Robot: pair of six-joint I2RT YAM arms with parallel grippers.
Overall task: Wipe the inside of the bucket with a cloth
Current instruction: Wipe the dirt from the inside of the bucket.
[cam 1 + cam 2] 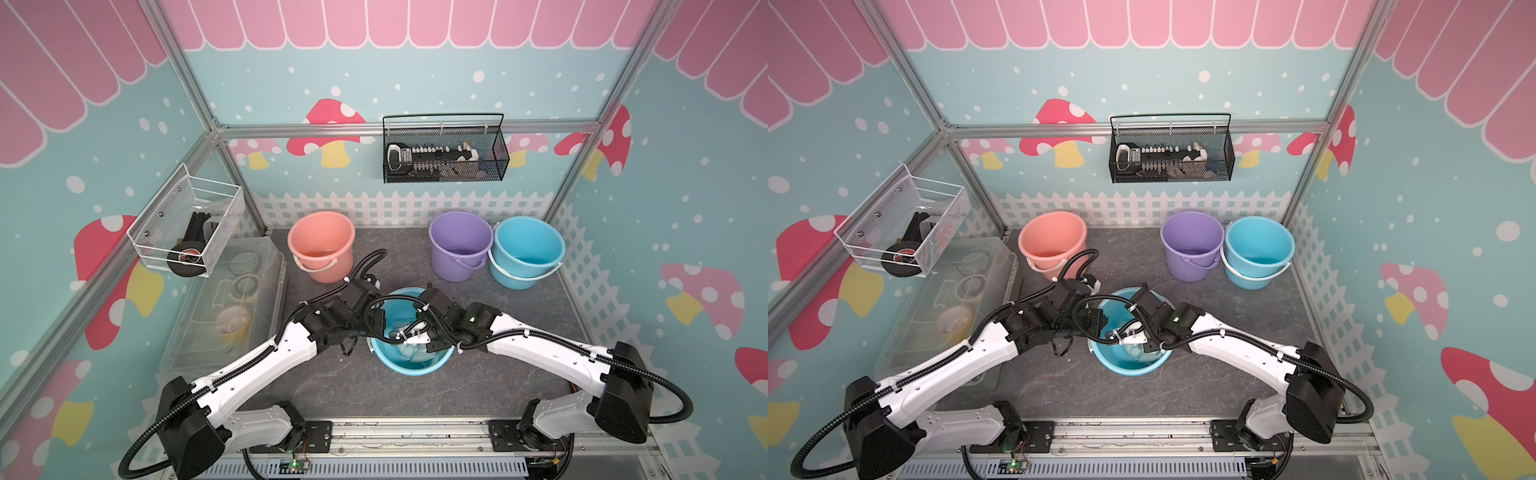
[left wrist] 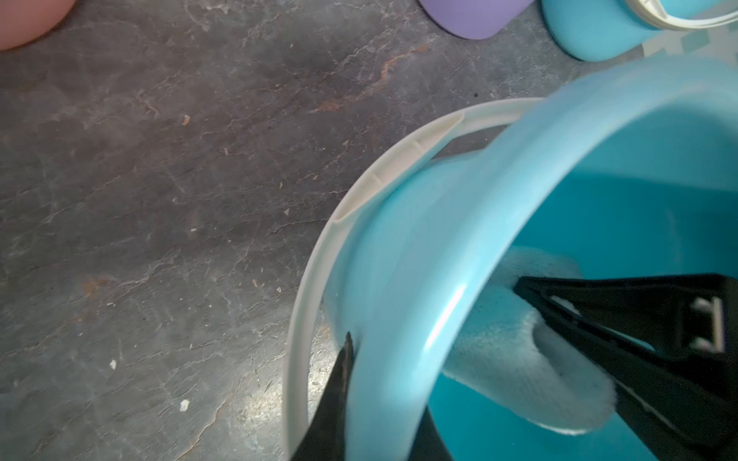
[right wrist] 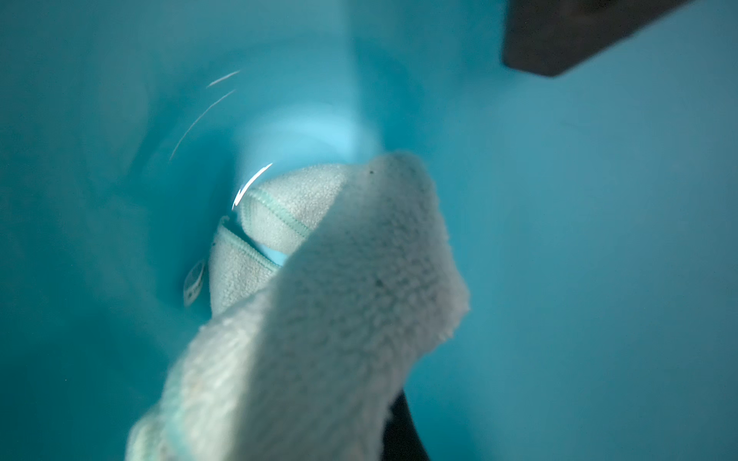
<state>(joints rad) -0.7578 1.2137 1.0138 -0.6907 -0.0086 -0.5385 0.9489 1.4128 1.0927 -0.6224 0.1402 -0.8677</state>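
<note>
- Left wrist view: left gripper [image 2: 383, 379] clamped on wall of bucket [image 1: 409, 368] near rim, one finger outside, one inside; white handle [image 2: 319, 255] lies down just beside the outer finger.
- Right gripper [image 2: 535, 297] closed tight on cloth [image 3: 339, 299], both inside bucket; cloth's loose end reaches the bottom.
- Risk: wall smooth, pinch thin; a hard sideways wipe prob. slips it, so bucket tips or skids.
- Risk: cloth bunched, small contact patch; drag on wall could pull it from the jaws or leave areas unwiped.
- Risk: both grippers v. close at bucket mouth in both top views; a wide sweep may knock them together.
</note>
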